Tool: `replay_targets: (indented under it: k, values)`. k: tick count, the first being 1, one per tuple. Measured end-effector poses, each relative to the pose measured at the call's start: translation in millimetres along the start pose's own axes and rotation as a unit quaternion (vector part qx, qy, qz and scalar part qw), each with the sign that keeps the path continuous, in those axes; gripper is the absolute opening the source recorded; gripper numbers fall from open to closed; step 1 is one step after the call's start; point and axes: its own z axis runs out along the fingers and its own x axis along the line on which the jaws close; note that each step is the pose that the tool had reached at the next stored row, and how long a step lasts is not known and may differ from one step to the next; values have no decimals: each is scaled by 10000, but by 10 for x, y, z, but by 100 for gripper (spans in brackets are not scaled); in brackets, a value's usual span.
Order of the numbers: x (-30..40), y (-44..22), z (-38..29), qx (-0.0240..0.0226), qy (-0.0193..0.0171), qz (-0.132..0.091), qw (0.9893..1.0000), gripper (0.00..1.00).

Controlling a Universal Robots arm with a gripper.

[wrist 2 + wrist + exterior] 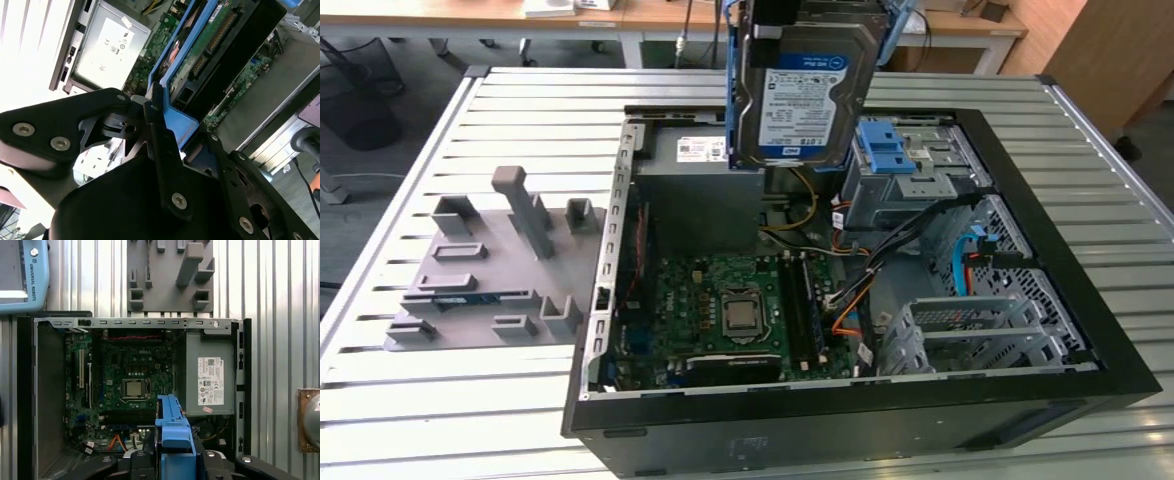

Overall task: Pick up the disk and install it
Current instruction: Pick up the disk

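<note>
My pincer [167,125] is closed on the disk [803,90]. In the second wrist view my black fingers [156,117] clamp one end of it at its blue side rail [176,120], with the green circuit board on its underside running away from me.

In the exterior view the disk hangs upright in the air, its blue-and-white label facing that camera and a blue rail down each long edge. It is over the far part of the open computer case [1067,390] and touches nothing inside it that I can see. Its lower edge sits in front of the grey power supply [700,165] on the exterior view's left, and the blue latch bracket [891,150] is just beside it on the exterior view's right.

Below, the green motherboard [720,310] lies flat in the case with the processor [742,312] near its middle. A silver drive cage [974,330] stands in the near corner on the exterior view's right.

The case rests on a slatted metal table [1067,110]. A grey fixture plate [494,270] with upright posts lies on the table beside the case, on the exterior view's left.

In the first wrist view I look straight down past the blue rail at the motherboard and the power supply's white sticker. A blue-edged pendant [22,275] lies on the table outside the case.
</note>
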Motion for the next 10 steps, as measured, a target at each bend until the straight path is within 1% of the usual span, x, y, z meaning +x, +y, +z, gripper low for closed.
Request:
replay_targets:
  k: [5, 10]
  values:
    - [68, -11, 2, 1, 0, 21, 10000, 36]
    - [88, -103, 2, 1, 0, 23, 10000, 36]
